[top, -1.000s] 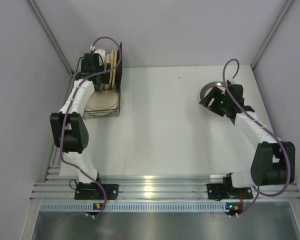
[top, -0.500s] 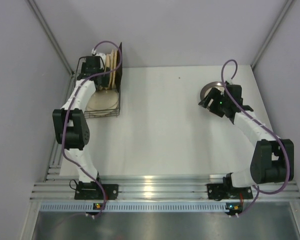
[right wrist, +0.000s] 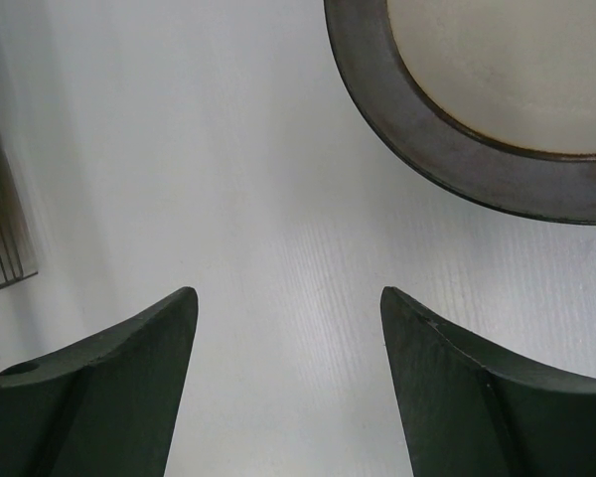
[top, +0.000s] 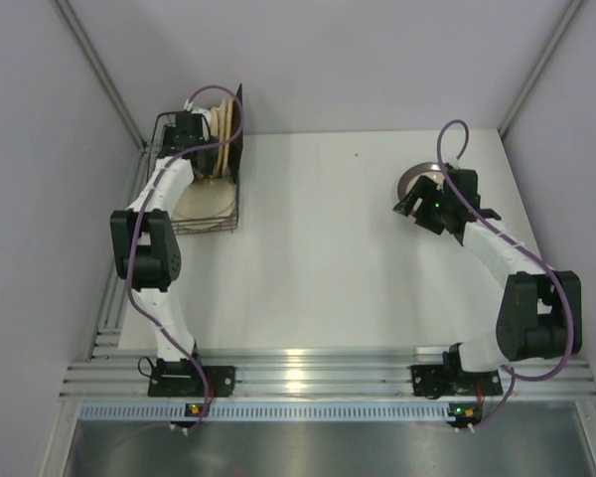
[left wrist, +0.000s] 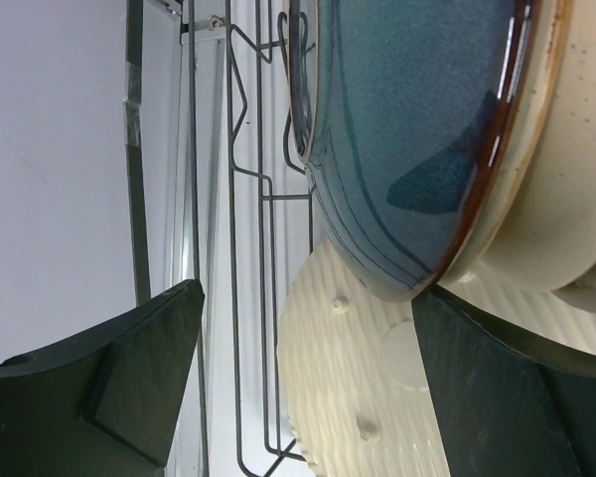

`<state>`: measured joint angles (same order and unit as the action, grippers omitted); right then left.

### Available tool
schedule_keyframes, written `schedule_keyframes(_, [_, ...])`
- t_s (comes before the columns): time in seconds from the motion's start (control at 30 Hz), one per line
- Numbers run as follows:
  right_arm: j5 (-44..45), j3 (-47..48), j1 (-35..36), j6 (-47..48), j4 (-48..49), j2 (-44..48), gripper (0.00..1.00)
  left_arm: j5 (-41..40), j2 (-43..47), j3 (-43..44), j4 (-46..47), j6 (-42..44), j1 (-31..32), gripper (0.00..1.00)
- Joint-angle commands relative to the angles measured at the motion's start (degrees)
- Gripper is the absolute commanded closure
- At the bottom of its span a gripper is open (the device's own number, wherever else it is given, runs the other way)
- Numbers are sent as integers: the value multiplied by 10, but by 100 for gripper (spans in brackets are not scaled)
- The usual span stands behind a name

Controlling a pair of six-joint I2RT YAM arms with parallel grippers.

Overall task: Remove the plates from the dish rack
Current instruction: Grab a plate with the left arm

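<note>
Rack (top: 204,189) of dark wire stands at the far left corner of the white surface (top: 318,248), close to the left wall. Plates (top: 222,134) stand on edge in its far half, packed close together. A pale ribbed plate (top: 201,204) lies flat in its near half.

The left gripper (left wrist: 306,298) hangs over the rack at the upright stack, its jaws wide apart and holding nothing. In the left wrist view a teal plate (left wrist: 407,129) with a brown rim is the nearest of the stack, and a speckled cream plate (left wrist: 566,199) sits right behind it. The teal plate's lower edge comes down just beside the tip of the finger (left wrist: 497,397) on the right of that view; whether the two touch cannot be told. The other finger is off to the side, near the rack's outer wires. Below both, the ribbed plate shows small raised bumps on its surface.

A silver plate (top: 414,177) lies flat on the surface at the far right, well apart from the rack and partly hidden by the right arm in the top view. The right gripper (right wrist: 286,298) hovers just beside it, jaws standing open with only bare surface between them. In the right wrist view the silver plate's dark grey rim and paler centre fill the upper right corner, apart from both fingers.
</note>
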<state>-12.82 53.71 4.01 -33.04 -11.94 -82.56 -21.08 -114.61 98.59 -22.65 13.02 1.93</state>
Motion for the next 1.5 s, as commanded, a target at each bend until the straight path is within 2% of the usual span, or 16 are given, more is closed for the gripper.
schedule_keyframes(0.0, [5, 24, 9, 2, 12, -2, 25, -24, -8, 24, 45, 7, -6, 10])
schedule_keyframes(0.27, [8, 24, 11, 0, 17, -2, 25, -11, -22, 13, 124, 0, -7, 15])
schedule_keyframes(0.37, [7, 23, 13, -2, 18, -2, 26, 2, -14, -2, 166, -2, -7, 21])
schedule_keyframes(0.53, [13, 19, 17, -4, 18, 6, 26, 0, -3, -14, 196, -18, -7, 41])
schedule_keyframes(0.7, [14, 16, 18, -4, 18, 9, 26, 0, 10, -39, 222, -19, -7, 48])
schedule_keyframes(0.73, [15, 16, 18, -4, 18, 9, 26, 0, 9, -39, 222, -20, -7, 55])
schedule_keyframes(0.87, [13, 17, 18, -3, 18, 9, 26, -1, 2, -38, 222, -24, -7, 69])
schedule_keyframes(0.93, [13, 17, 18, -2, 18, 10, 26, -9, -3, -35, 241, -24, -7, 69])
schedule_keyframes(1.07, [12, 16, 17, 0, 18, 7, 26, -16, -11, -26, 244, -22, -7, 62])
schedule_keyframes(1.2, [11, 17, 17, 0, 20, 6, 26, -25, -16, -26, 245, -22, -4, 63])
schedule_keyframes(1.3, [10, 18, 18, 1, 20, 6, 26, -52, -8, -28, 246, -11, 4, 78])
schedule_keyframes(1.33, [9, 19, 18, 1, 21, 4, 26, -62, -5, -28, 247, -5, 7, 92])
schedule_keyframes(1.37, [8, 19, 18, 1, 22, 3, 26, -81, -3, -28, 249, -3, 11, 97])
schedule_keyframes(1.47, [3, 19, 18, 1, 24, 1, 27, -96, 10, -27, 249, 4, 16, 100])
